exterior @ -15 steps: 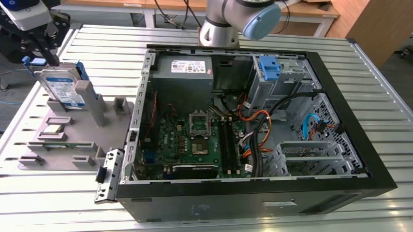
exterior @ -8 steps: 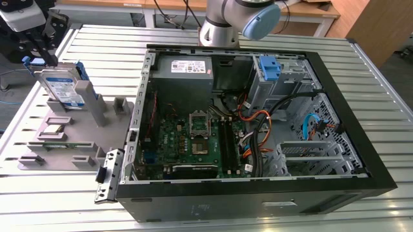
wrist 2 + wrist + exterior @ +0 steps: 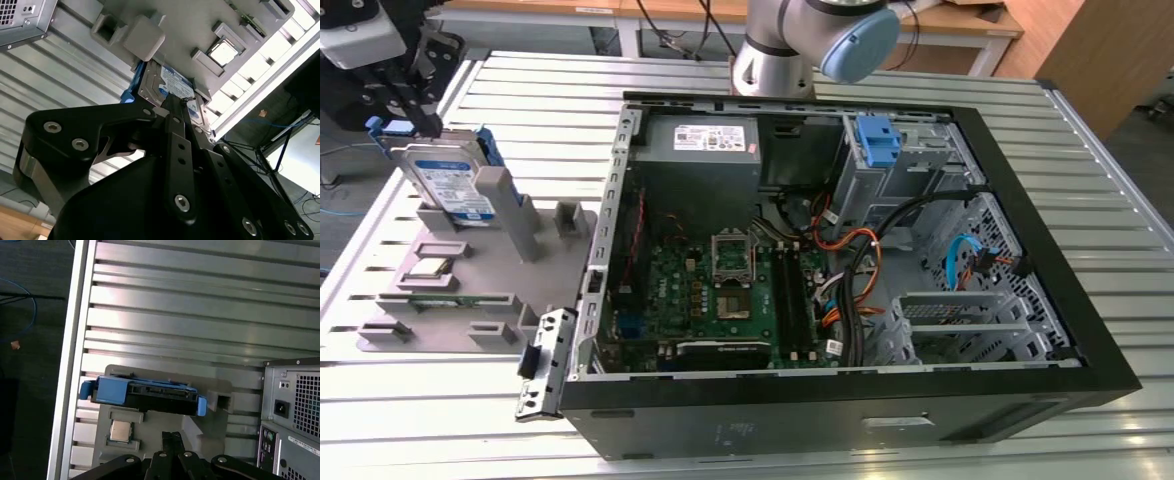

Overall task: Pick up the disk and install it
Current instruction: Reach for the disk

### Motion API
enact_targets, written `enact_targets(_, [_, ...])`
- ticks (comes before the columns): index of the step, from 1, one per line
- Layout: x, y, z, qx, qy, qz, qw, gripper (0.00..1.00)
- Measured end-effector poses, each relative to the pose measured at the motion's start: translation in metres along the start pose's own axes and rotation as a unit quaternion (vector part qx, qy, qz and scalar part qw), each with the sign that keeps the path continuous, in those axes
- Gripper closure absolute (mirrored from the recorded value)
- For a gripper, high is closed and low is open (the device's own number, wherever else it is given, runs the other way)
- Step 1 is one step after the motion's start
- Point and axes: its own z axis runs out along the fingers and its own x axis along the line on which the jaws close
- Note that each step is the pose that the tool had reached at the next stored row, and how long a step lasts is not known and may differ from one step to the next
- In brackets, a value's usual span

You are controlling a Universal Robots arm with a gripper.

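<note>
- Exterior view: you see the disk [image 3: 447, 185] standing on edge in a slot of the grey fixture [image 3: 467, 265]. The fixture lies on the slatted surface [image 3: 534, 80] just beside the open computer case [image 3: 854, 410], on the exterior view's left of it. The disk's printed label faces the camera, and blue plastic runs along its edges. The gripper [image 3: 411, 125] hangs right over the disk's top edge, near its middle. Here you cannot tell whether it touches. Inside the case, a bare blue bracket [image 3: 878, 140] sits in the far bay near the grey power supply [image 3: 700, 150]. The arm [image 3: 787, 40] rises behind the case.
- Second wrist view: the gripper's [image 3: 176, 104] black links narrow to a point in front of the disk's [image 3: 167, 82] label. The disk is seated in the fixture [image 3: 190, 25], and a processor chip [image 3: 223, 51] rests in another pocket of it. A corner of the case [image 3: 20, 15] shows beyond.
- First wrist view: the jaws are drawn together and grip nothing. The gripper [image 3: 172, 436] ends short of the disk [image 3: 145, 395], with a strip of fixture [image 3: 200, 430] between them. The disk appears edge-on with blue plastic at both ends, the chip [image 3: 120, 430] just beside it, and the case's rear panel [image 3: 295, 405] near the fixture.
</note>
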Motion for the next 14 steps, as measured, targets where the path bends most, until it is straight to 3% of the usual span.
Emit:
enact_targets(8, [0.0032, 0.0186, 0.0041, 0.0, -0.0002, 0.001, 1.0, 0.9])
enact_targets(14, [0.0157, 0.0214, 0.0062, 0.0001, -0.0001, 0.003, 1.0, 0.9])
